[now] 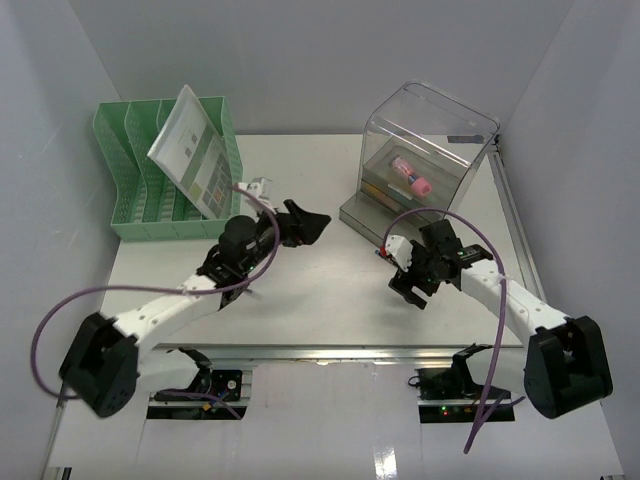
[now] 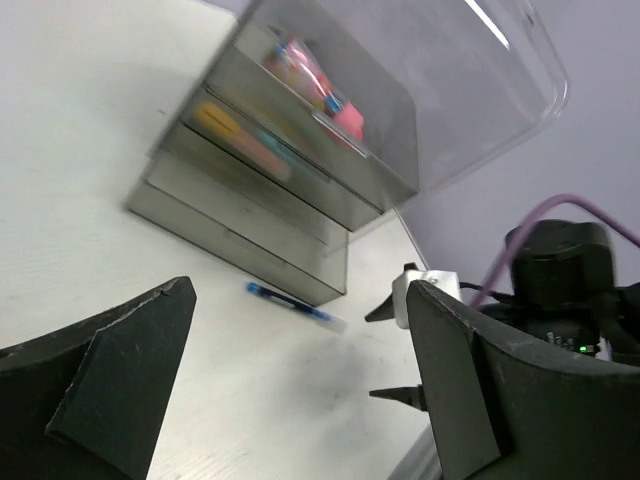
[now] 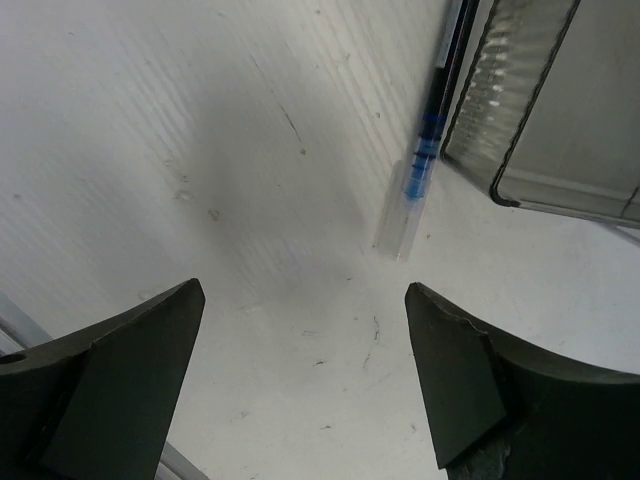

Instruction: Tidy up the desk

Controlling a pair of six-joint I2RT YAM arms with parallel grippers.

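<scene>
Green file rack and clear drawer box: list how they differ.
The green file rack is opaque and slotted; the clear drawer box is see-through. The rack stands far left on the desk, the box far right. The rack holds a leaning printed sheet; the box holds small pink and yellow items. Both sit along the far edge.

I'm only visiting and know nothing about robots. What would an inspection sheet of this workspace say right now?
Surface: white desk, faint scuff marks.
Job's things: the desk itself; a blue pen lies loose beside the clear drawer box.
Clutter: printed sheet leaning in the green file rack; pink items inside the drawer box.
Grippers: left gripper open, empty; right gripper open, empty, near the pen.
Cables: purple cables arch over both arms.
Surroundings: plain white walls; nothing else seen.
</scene>
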